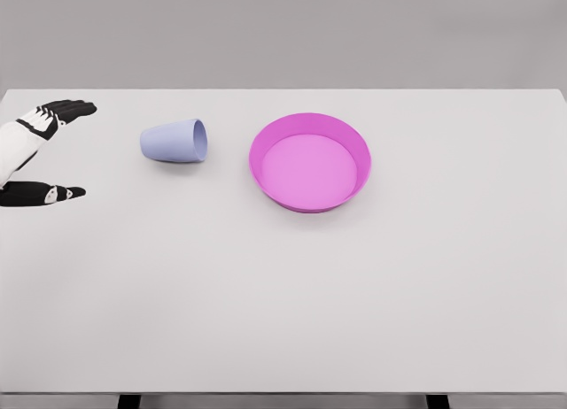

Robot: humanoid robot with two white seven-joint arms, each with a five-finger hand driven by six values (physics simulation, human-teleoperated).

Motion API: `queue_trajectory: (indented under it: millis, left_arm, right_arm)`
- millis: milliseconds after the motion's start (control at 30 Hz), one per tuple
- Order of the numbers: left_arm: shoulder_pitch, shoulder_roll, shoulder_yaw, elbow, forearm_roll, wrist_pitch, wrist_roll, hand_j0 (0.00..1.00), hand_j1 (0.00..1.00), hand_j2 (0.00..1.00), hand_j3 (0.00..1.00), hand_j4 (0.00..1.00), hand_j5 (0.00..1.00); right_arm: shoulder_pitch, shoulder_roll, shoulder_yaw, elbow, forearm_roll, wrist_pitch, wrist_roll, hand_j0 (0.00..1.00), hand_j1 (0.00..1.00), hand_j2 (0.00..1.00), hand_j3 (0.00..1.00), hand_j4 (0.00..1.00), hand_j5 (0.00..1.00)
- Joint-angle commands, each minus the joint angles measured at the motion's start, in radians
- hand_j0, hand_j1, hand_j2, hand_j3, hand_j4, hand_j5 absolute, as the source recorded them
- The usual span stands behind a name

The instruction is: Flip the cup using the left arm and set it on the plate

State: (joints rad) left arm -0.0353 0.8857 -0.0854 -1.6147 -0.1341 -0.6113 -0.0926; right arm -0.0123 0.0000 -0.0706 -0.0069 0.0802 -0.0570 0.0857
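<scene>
Lavender cup [174, 141] lies on its side on the white table [283, 303], mouth facing right toward the plate, closed base pointing left toward the hand. I read it as resting on the tabletop alone, touched by nothing.

Magenta plate [310, 161] sits just right of the cup, flat on the table, with a raised rim and nothing in it. A clear strip of table separates cup mouth and plate rim.

Left hand [35, 154] shows at the picture's left edge, level with the cup and apart from it. Its black fingers [71, 108] are spread wide, thumb low and the others high, holding nothing. Bare tabletop is all I see between the hand and the cup's base.

I see no right arm in the head view.
</scene>
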Motion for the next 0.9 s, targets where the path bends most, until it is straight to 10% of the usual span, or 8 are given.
queue_trajectory:
  millis: [0,667,867]
  left_arm:
    - [0.0,0.001,0.001,-0.001,0.007,0.0,0.001,1.0,1.0,1.0,1.0,1.0,1.0]
    - [0.014,0.006,0.006,0.013,0.004,0.0,-0.001,1.0,1.0,1.0,1.0,1.0,1.0]
    - [0.048,0.01,0.003,0.226,0.004,0.0,0.004,1.0,1.0,1.0,1.0,1.0,1.0]
  right_arm:
    - [0.0,0.0,-0.005,0.001,0.0,0.0,0.0,1.0,1.0,1.0,1.0,1.0,1.0]
    - [0.0,0.0,0.0,0.001,0.0,0.0,0.0,1.0,1.0,1.0,1.0,1.0,1.0]
    - [0.0,0.0,0.0,0.001,0.0,0.0,0.0,1.0,1.0,1.0,1.0,1.0,1.0]
